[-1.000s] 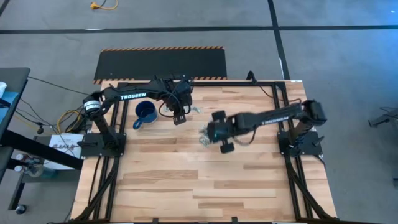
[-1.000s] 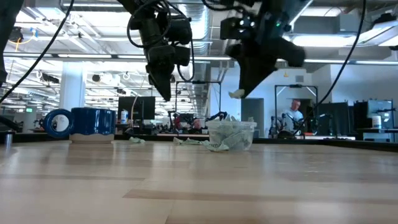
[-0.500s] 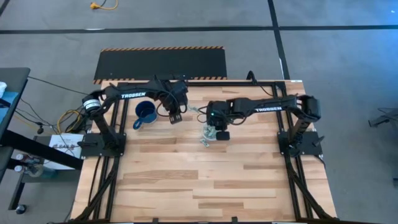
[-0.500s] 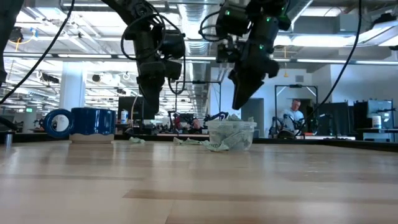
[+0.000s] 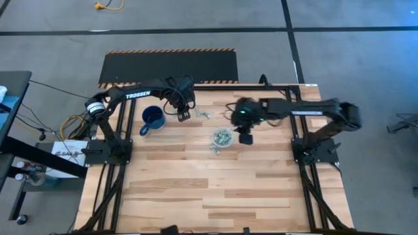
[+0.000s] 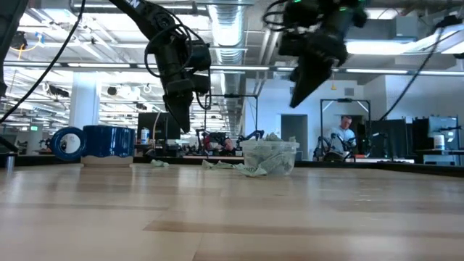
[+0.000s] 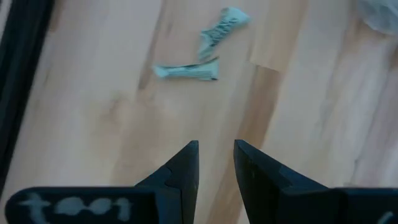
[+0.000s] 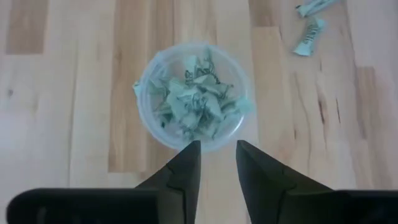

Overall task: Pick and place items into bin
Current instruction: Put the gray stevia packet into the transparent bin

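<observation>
Your clear cup [image 8: 191,96] at the table's middle is already nearly full of wrapped pieces [image 8: 189,102]. Two loose pieces [image 7: 199,53] remain near the left gripper [image 7: 216,163]; the right gripper [image 8: 217,163] hangs to the right of the cup. On both, the jaws are slightly apart and hold nothing.

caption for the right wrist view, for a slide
Right gripper, fingers slightly apart and empty, to the right of the clear cup filled with green-and-white wrapped pieces; two loose pieces on the wooden table.

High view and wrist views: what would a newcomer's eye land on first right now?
The clear cup near mid-table, heaped with green-and-white wrapped pieces. Next, two loose pieces lying on the wood ahead of the left gripper, well to the right of the blue mug. The right gripper hangs empty to the right of the cup.
</observation>
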Tool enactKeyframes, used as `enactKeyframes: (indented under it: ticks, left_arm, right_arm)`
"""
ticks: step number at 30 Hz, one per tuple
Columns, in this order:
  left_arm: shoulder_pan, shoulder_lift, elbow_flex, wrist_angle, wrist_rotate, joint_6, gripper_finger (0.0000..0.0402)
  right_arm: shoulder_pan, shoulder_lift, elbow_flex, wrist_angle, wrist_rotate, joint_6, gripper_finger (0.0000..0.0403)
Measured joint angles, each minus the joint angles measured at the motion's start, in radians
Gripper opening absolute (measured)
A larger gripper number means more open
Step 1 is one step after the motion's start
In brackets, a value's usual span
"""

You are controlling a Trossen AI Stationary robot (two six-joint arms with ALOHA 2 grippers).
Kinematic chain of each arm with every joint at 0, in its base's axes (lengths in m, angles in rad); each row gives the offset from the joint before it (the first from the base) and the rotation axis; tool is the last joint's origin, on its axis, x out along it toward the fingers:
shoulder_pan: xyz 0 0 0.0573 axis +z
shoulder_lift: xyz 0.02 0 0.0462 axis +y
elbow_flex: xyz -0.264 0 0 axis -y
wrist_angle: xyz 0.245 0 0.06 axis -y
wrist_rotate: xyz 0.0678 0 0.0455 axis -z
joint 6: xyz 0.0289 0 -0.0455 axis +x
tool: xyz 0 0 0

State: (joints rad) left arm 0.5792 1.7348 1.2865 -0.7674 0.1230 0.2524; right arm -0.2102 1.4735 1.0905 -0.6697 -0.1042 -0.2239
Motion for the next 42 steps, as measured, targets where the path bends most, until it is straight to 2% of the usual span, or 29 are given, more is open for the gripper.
enactKeyframes:
  ticks: [4, 7, 9, 12, 15, 20, 24, 30, 35, 42]
  left_arm:
    - [0.036, 0.0, 0.0, -0.024, -0.022, -0.023, 0.0089]
    - [0.046, 0.0, -0.008, -0.036, -0.129, -0.042, 0.0089]
    - [0.045, 0.001, -0.015, -0.044, -0.175, -0.036, 0.0089]
    - [0.038, 0.02, -0.014, -0.043, -0.181, -0.031, 0.0089]
    - [0.045, 0.05, -0.014, -0.042, -0.179, -0.033, 0.0089]
    - [0.063, 0.121, -0.014, -0.052, -0.11, -0.03, 0.0089]
    - [0.071, 0.14, -0.013, -0.06, -0.125, -0.031, 0.0095]
    - [0.085, 0.149, -0.009, -0.064, -0.132, -0.078, 0.0142]
    - [0.083, 0.16, -0.011, -0.087, -0.181, -0.138, 0.0184]
    - [0.082, 0.198, -0.015, -0.137, -0.177, -0.16, 0.0199]
  right_arm:
    - [0.003, -0.173, -0.203, 0.149, 0.0, 0.079, 0.0083]
    - [0.022, -0.278, -0.335, 0.233, 0.001, 0.127, 0.0078]
    - [0.039, -0.327, -0.393, 0.28, 0.001, 0.149, 0.0077]
    - [0.06, -0.376, -0.443, 0.3, 0.0, 0.168, 0.0076]
    - [0.079, -0.401, -0.466, 0.314, 0.001, 0.173, 0.0076]
    - [0.107, -0.407, -0.472, 0.318, 0.006, 0.196, 0.0076]
    - [0.123, -0.407, -0.472, 0.32, 0.035, 0.198, 0.0076]
    - [0.13, -0.407, -0.472, 0.32, 0.054, 0.197, 0.0076]
    - [0.13, -0.407, -0.472, 0.326, 0.054, 0.198, 0.0076]
    - [0.13, -0.406, -0.472, 0.336, 0.054, 0.197, 0.0076]
